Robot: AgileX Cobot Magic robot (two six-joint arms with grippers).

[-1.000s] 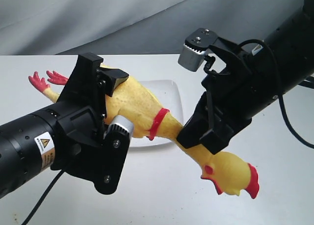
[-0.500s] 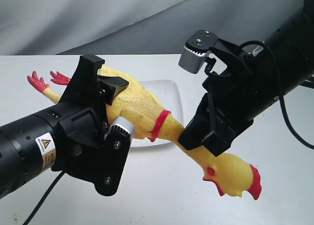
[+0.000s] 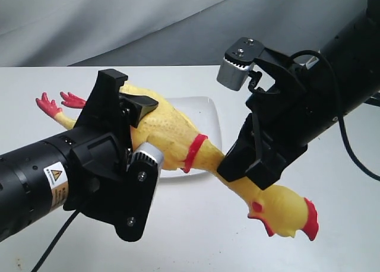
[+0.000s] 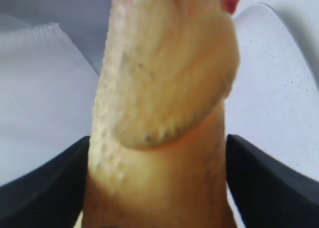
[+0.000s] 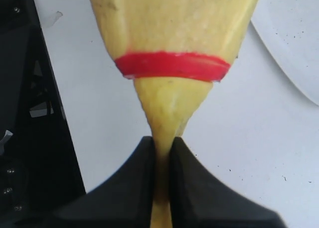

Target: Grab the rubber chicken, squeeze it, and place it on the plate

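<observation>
I am holding the rubber chicken point(image 3: 172, 135) up off the worktop point(image 3: 332, 224) between both arms. The left tool point(image 3: 126, 101) is spanning the fat part of the body. Its fingers point(image 4: 45, 193) are standing wide apart and touching either flank. The right tool point(image 5: 160, 175) is clamping the neck just past the red band. Its fingers are nearly meeting, with the rubber pinched to a thin strip between them.

The body is lying slantwise over the plate point(image 3: 209, 113). The red feet are sticking out beyond the left arm. The head is drooping past the right tool, beyond the plate's rim and over bare worktop.

Going by how flat that neck is collapsing, I am judging the toy to be soft, hollow and light, giving way under very little force. The bumpy skin is probably helping the fingers bite rather than slip. The neck hold is steadying one end, but I am not expecting it to control the rest, since the ends are sagging freely.

For the squeeze, I am reckoning the broad body is the place to close on, where there is air to push out. The toy is looking longer than the plate, so I am planning to centre the body there and let the head or feet overhang.
</observation>
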